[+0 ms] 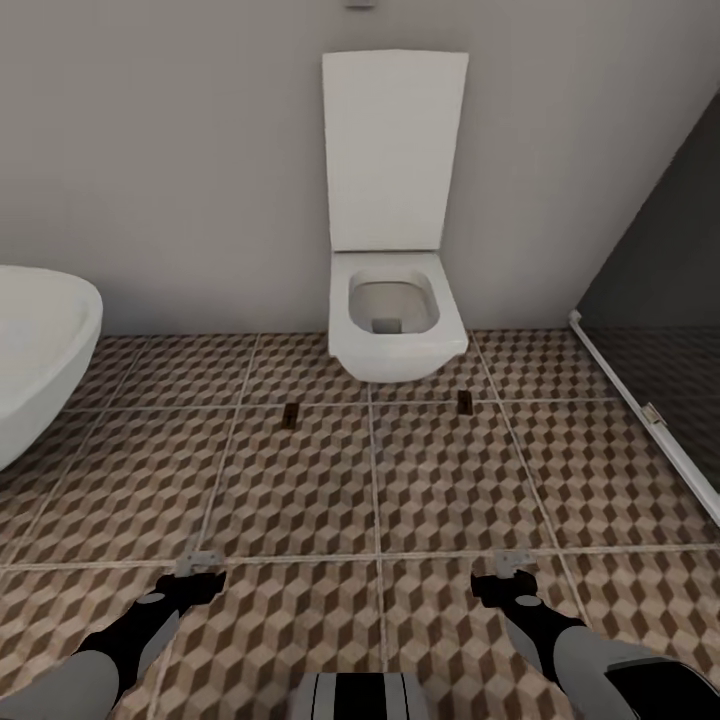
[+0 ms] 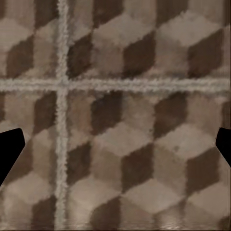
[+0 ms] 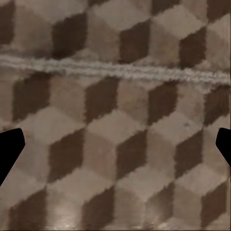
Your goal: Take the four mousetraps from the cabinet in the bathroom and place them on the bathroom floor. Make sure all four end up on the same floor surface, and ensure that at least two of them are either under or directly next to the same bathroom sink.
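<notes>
In the head view, a white toilet [image 1: 397, 300] with its lid raised stands against the grey wall, straight ahead. Two mousetraps lie on the bathroom floor [image 1: 300, 500] just in front of it: one mousetrap [image 1: 291, 416] near the toilet's left side, the other mousetrap [image 1: 465, 402] near its right side, close to a grout line. They are well apart from each other. The curved edge of a white bathroom sink enters at the left, and a dark glass shower screen [image 1: 660, 300] with a white bottom rail runs along the right. Low in the picture both arms reach forward over the tiles; the left tool [image 1: 199, 568] and the right tool [image 1: 514, 570] hang above the floor, holding nothing.

In the left wrist view, the cube-patterned tiles lie below with two grout lines crossing; the black fingertips [image 2: 9, 149] sit at opposite edges, spread wide.

In the right wrist view, one grout line crosses the tiles, and the fingertips [image 3: 9, 149] are likewise spread wide apart with nothing between them.
</notes>
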`<state>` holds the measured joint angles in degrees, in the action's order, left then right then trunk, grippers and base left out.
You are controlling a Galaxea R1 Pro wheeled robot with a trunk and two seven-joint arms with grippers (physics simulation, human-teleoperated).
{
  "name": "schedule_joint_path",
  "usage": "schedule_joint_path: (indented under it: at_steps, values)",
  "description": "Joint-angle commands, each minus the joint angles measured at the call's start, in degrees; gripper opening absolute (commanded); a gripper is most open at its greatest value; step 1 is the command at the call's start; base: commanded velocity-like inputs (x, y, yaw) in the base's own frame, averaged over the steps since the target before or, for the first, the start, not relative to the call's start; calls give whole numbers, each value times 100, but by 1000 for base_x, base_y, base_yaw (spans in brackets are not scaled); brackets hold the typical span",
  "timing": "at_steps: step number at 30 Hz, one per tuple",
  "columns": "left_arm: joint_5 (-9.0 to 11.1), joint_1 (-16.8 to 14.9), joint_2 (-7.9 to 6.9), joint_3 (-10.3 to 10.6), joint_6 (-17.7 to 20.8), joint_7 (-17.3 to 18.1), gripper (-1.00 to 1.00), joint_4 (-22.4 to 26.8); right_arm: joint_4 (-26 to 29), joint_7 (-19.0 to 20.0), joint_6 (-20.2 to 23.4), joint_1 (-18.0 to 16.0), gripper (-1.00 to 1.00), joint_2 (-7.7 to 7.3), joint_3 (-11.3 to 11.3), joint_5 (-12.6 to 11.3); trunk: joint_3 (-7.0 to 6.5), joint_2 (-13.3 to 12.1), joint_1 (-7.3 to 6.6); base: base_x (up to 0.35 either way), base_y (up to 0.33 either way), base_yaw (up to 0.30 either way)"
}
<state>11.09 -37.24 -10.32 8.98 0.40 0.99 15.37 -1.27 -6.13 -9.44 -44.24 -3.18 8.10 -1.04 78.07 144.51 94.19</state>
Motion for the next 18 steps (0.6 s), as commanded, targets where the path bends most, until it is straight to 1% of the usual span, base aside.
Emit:
schedule_joint_path:
  at_steps: [1, 4, 8, 18]
  values:
    - [60, -2, -5, 43, 2, 9, 100, 2, -14, -20, -23, -5, 100, 1, 43, -10, 3, 2, -4, -293, 131, 0]
    - [60, -1, -5, 43, -1, 12, 100, 2, -14, -20, -23, -5, 100, 1, 43, -10, 3, 2, -4, -231, 118, 0]
    - [63, 0, -2, 43, -3, 14, 100, 2, -14, -20, -23, -5, 100, 1, 43, -10, 3, 2, -4, -133, 71, 0]
    - [68, -2, 3, 43, -5, 15, 100, 2, -14, -20, -23, -5, 100, -2, 43, -10, 3, 2, -4, -36, 19, 0]
